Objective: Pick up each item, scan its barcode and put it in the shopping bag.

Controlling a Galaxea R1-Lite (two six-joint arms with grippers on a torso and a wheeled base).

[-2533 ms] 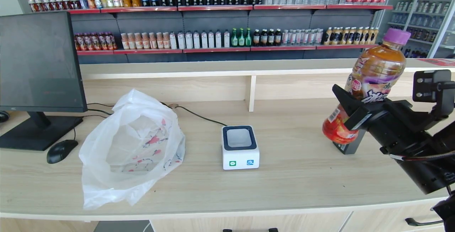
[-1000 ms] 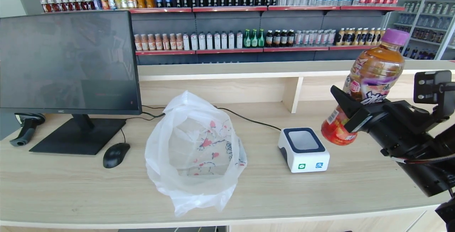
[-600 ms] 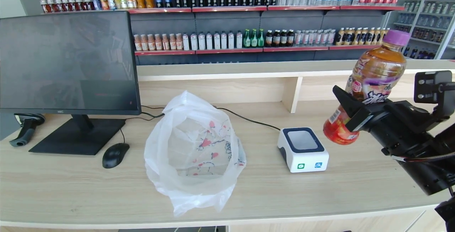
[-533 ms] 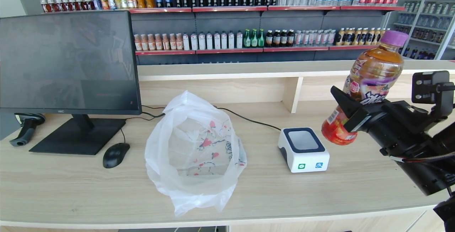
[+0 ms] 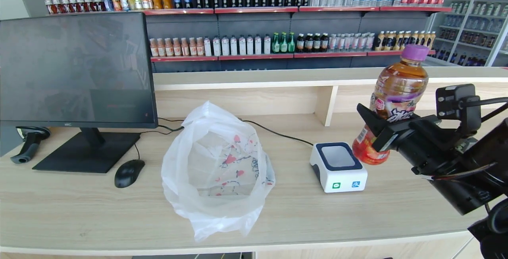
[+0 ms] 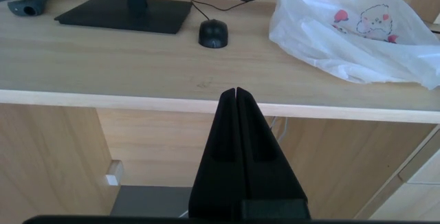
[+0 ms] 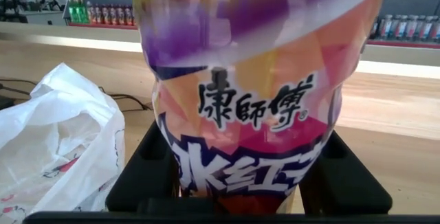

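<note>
My right gripper (image 5: 387, 130) is shut on a tea bottle (image 5: 391, 104) with a purple cap, held tilted to the right above the counter, just right of the white barcode scanner (image 5: 338, 167). The bottle's label (image 7: 254, 107) sits between the black fingers (image 7: 137, 165) in the right wrist view. A barcode strip shows on the bottle's lower left side. The white plastic shopping bag (image 5: 216, 167) lies open in the middle of the counter, left of the scanner; the bag (image 6: 357, 28) also shows in the left wrist view. My left gripper (image 6: 236, 97) is shut and empty, below the counter's front edge.
A black monitor (image 5: 75, 72) stands at the left with a mouse (image 5: 129, 172) beside its base and a handheld scanner (image 5: 27, 143) at the far left. A cable runs from the barcode scanner behind the bag. Drink shelves line the back wall beyond a raised ledge (image 5: 278, 78).
The head camera panned early on, shifting the scene right. Since then my right gripper has carried the bottle left and slightly down, closer to the scanner. The left gripper shows no change.
</note>
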